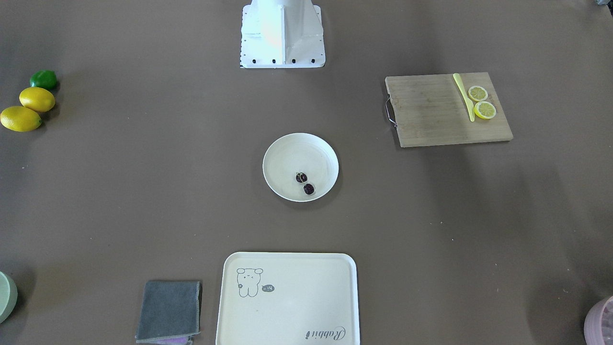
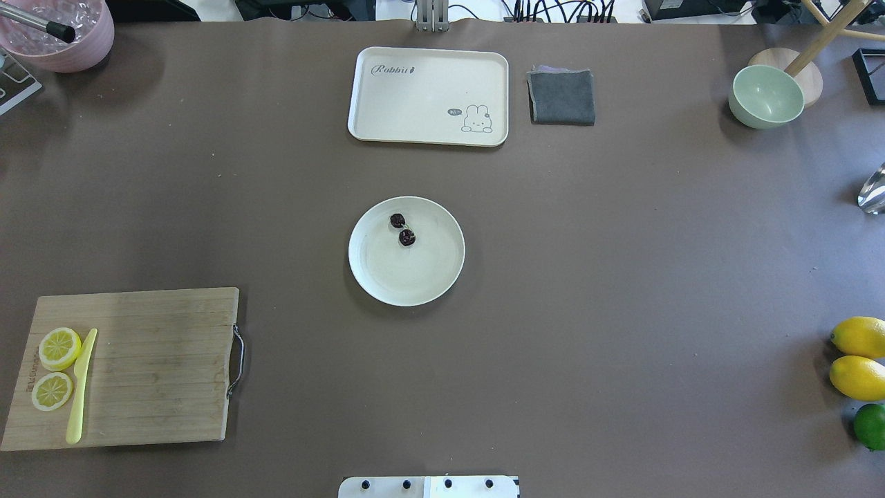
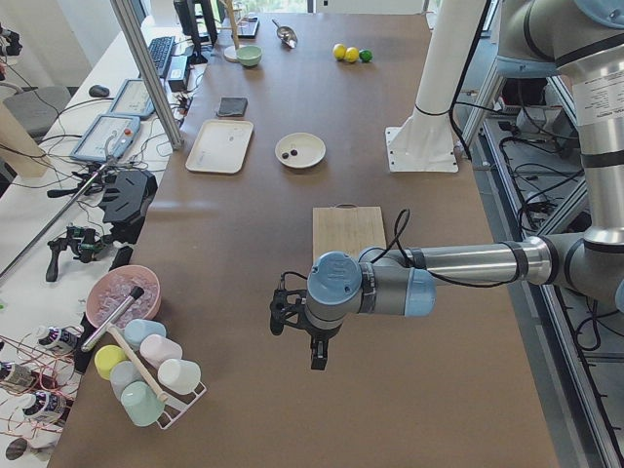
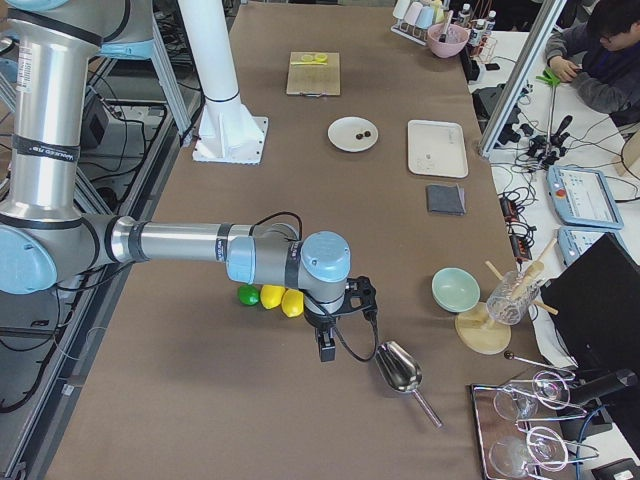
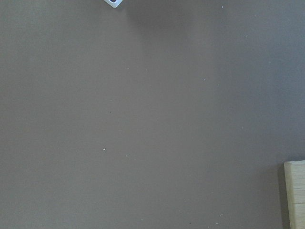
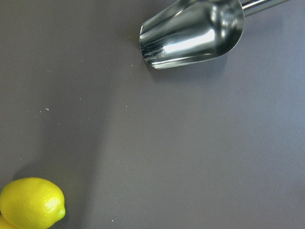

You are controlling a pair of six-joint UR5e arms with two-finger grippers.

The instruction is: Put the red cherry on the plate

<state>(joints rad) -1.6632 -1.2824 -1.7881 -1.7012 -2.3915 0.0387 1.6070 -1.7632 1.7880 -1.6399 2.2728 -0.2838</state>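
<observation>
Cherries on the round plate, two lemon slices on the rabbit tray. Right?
Not quite. The lemon slices lie on the wooden cutting board, not the tray, as the overhead exterior view shows. The cherries are on the plate.

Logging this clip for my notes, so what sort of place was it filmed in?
Most likely a robotics lab: a silver-and-blue robot arm reaches over a long brown-covered table, and grey control tablets sit alongside it.

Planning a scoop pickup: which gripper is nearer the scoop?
Right. The right gripper hangs beside the metal scoop; the left gripper is far off, near the cutting board.
</observation>
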